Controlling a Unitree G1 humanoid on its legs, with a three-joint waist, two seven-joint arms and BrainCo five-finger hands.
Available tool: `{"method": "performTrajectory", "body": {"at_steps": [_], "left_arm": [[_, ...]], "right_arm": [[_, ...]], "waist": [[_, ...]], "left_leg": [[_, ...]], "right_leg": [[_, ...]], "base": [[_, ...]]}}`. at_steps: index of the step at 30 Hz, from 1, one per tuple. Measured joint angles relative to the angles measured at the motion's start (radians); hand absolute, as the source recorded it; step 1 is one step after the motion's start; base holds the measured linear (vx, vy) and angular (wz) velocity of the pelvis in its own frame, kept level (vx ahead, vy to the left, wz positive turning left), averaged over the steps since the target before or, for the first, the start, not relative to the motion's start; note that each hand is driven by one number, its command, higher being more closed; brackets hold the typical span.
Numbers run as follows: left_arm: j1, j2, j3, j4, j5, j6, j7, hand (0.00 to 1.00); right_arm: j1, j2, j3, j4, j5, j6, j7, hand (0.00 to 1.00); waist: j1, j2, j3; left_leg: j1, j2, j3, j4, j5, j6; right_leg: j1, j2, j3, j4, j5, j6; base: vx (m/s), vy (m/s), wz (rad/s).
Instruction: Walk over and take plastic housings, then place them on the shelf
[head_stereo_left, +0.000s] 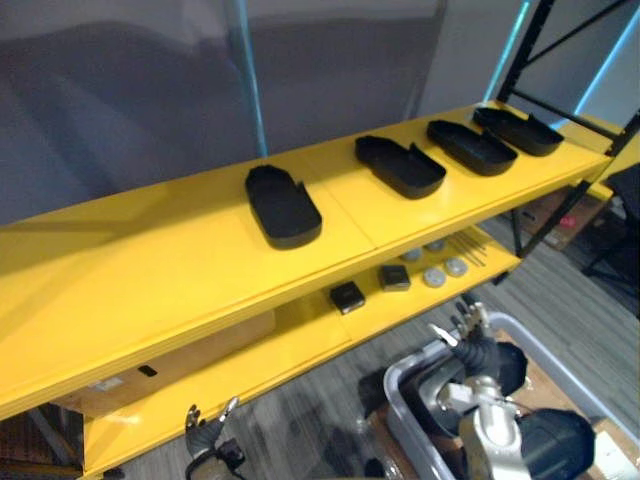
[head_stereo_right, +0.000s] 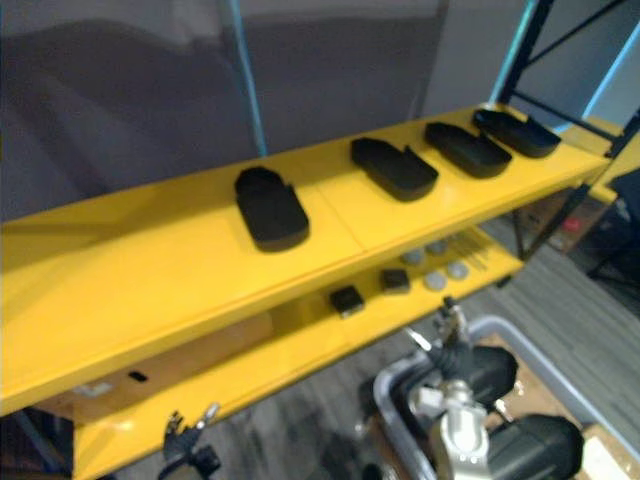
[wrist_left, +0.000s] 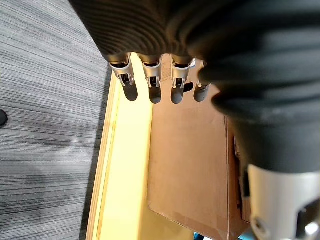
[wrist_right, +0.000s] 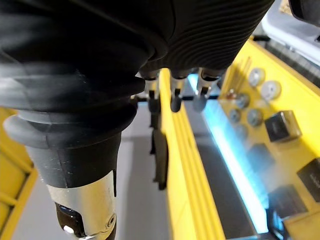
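Left eye view: left hand (head_stereo_left: 205, 432), right hand (head_stereo_left: 476, 345) spread, empty.
Risk: right hand snags bin (head_stereo_left: 392, 395) rim; shelf (head_stereo_left: 150, 260) housings (head_stereo_left: 283, 207) get knocked.

The right hand (wrist_right: 175, 95) holds nothing, its dark-tipped fingers (wrist_right: 200, 100) straight out, short of the front edge of the yellow shelf (wrist_right: 187, 190). On the shelf beyond lie grey round discs (wrist_right: 270, 90) and dark square blocks (wrist_right: 281, 125), near what may be thin rods (wrist_right: 241, 70).

1. We are seeing a smooth, glossy yellow finish on the shelf (head_stereo_left: 150, 260).
2. We are noting the housings (head_stereo_left: 283, 207) as matt black plastic.
3. We are reading the box (wrist_left: 190, 165) as plain matt cardboard.
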Motion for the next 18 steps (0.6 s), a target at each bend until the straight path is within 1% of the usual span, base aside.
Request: {"method": "performTrajectory", "body": {"at_steps": [4,8,11,13,14,15,16,18], "left_arm": [[0.001,-0.001,0.017,0.000,0.000,0.000,-0.002,0.00],[0.021,-0.005,0.121,-0.011,-0.001,0.000,-0.018,0.00],[0.048,-0.004,0.200,-0.089,0.000,0.000,-0.030,0.00],[0.062,0.001,0.237,-0.154,0.004,0.007,-0.049,0.00],[0.060,0.006,0.243,-0.180,0.006,0.009,-0.053,0.00],[0.053,0.013,0.232,-0.205,0.020,0.017,-0.078,0.00],[0.049,0.013,0.223,-0.215,0.038,0.025,-0.094,0.00],[0.034,0.016,0.172,-0.235,0.069,0.045,-0.143,0.00]], "right_arm": [[0.000,-0.001,-0.002,0.000,0.000,0.000,0.000,0.00],[0.001,-0.001,-0.022,0.006,0.001,-0.006,-0.016,0.00],[-0.003,-0.005,-0.055,0.008,0.001,-0.009,-0.023,0.00],[-0.015,-0.007,-0.070,0.024,0.000,-0.010,-0.047,0.00],[-0.027,-0.010,-0.073,0.042,0.000,-0.010,-0.063,0.00],[-0.045,-0.018,-0.076,0.061,-0.005,-0.010,-0.090,0.00],[-0.051,-0.022,-0.076,0.063,-0.009,-0.009,-0.105,0.00],[-0.070,-0.032,-0.082,0.064,-0.011,-0.008,-0.143,0.00]], "waist": [[-0.001,0.000,0.000],[-0.001,0.003,0.000],[0.004,0.006,0.002],[0.012,0.009,0.007],[0.017,0.009,0.011],[0.027,0.014,0.019],[0.028,0.018,0.021],[0.025,0.021,0.030]], "left_leg": [[0.001,0.001,0.004,0.005,0.000,0.000],[0.001,0.000,-0.009,0.005,-0.003,0.001],[0.002,-0.005,-0.017,0.005,-0.004,0.003],[0.003,-0.006,-0.017,0.007,-0.005,0.004],[0.003,-0.005,-0.013,0.017,-0.009,0.003],[0.002,-0.003,-0.010,0.027,-0.014,0.004],[0.003,-0.003,-0.012,0.027,-0.014,0.004],[0.006,-0.003,-0.008,0.027,-0.016,0.002]], "right_leg": [[-0.003,0.005,0.006,0.000,0.001,-0.001],[-0.004,0.007,0.001,0.000,0.002,-0.002],[-0.003,0.002,-0.006,-0.008,-0.003,0.000],[-0.003,-0.004,-0.033,-0.009,-0.013,-0.007],[-0.002,-0.010,-0.059,-0.009,-0.011,-0.009],[-0.001,-0.015,-0.076,0.003,-0.001,-0.004],[0.001,-0.015,-0.078,0.009,0.001,-0.001],[0.000,-0.014,-0.072,0.012,0.004,0.001]], "base": [[0.00,-0.005,-0.03],[0.00,-0.004,0.02],[0.01,0.008,0.05],[0.01,0.005,-0.03],[0.01,0.002,-0.09],[0.00,-0.004,-0.06],[0.00,0.000,0.00],[0.01,0.006,-0.09]]}}
